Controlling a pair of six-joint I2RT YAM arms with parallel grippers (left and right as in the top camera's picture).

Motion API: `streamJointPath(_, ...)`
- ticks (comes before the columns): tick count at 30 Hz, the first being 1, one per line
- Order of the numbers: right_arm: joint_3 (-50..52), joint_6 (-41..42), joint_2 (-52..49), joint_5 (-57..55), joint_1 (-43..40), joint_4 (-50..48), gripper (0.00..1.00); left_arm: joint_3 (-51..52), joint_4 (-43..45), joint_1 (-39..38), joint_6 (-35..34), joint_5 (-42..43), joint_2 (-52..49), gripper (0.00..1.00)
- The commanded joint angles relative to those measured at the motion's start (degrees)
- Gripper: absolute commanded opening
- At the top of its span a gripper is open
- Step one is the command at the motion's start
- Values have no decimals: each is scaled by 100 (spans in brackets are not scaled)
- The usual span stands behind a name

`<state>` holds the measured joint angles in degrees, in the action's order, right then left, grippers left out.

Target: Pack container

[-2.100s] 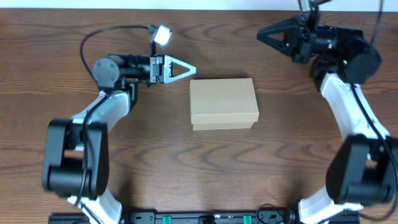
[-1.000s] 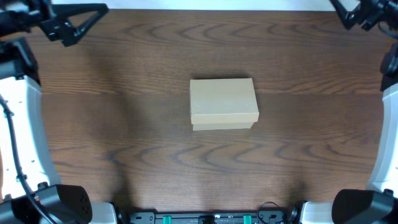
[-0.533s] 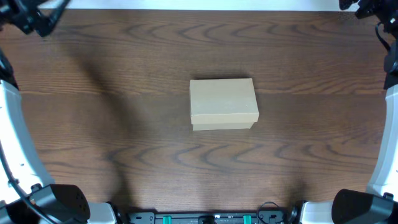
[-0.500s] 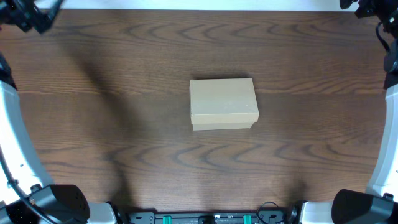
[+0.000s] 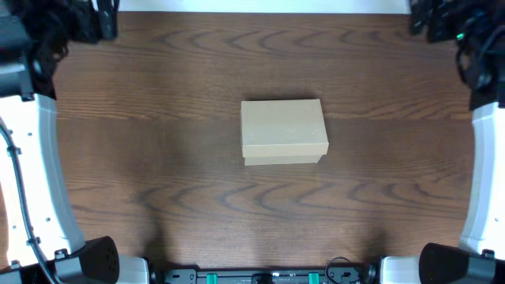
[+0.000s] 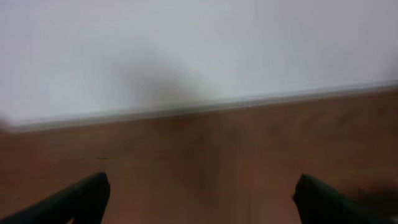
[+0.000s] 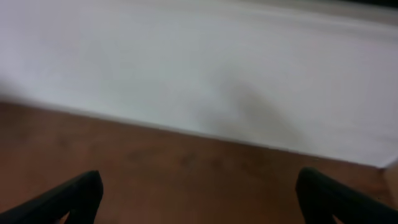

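Note:
The container (image 5: pixel 284 132), a tan cardboard box with its lid down, lies at the middle of the table in the overhead view. Neither wrist view shows it. My left arm (image 5: pixel 35 134) reaches up to the far left corner and my right arm (image 5: pixel 485 150) to the far right corner, both well away from the box. In the left wrist view my left gripper (image 6: pixel 202 194) is open, its dark fingertips (image 6: pixel 87 194) wide apart over bare wood. My right gripper (image 7: pixel 202 191) is open the same way, with nothing between its fingertips (image 7: pixel 323 191).
The dark wooden table (image 5: pixel 158 197) carries only the box. A white surface (image 6: pixel 186 50) rises beyond the table's far edge (image 5: pixel 260 11), and both wrist cameras face it. The arm bases stand at the near corners.
Both arms have swung away from the box to the far corners; in the last half second their heads came slightly back inward. The box has not moved.

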<state>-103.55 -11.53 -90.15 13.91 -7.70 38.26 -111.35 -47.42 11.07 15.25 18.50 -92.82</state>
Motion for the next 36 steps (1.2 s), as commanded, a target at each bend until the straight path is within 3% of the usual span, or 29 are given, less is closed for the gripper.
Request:
streamJointPath(1,-109,-662,-17,-256,490,393,99,-81,-494,-24,103,-1069,48,95)
streamJointPath(5,-109,-984,-22,-299,1123,1121,99,-81,-1226,-24,-431,-1622,48,95)
streamJointPath(15,-101,-1189,-291,-315,2339,2334,99,-81,-2081,-57,-994,-1635,48,96)
streamJointPath(24,42,-627,-918,-1025,2721,2691,99,-79,-2170,-76,-988,-1534,63,95)
streamJointPath(36,1408,-345,-1093,-981,2776,2284,93,-79,-2116,-76,-966,-1408,63,95)
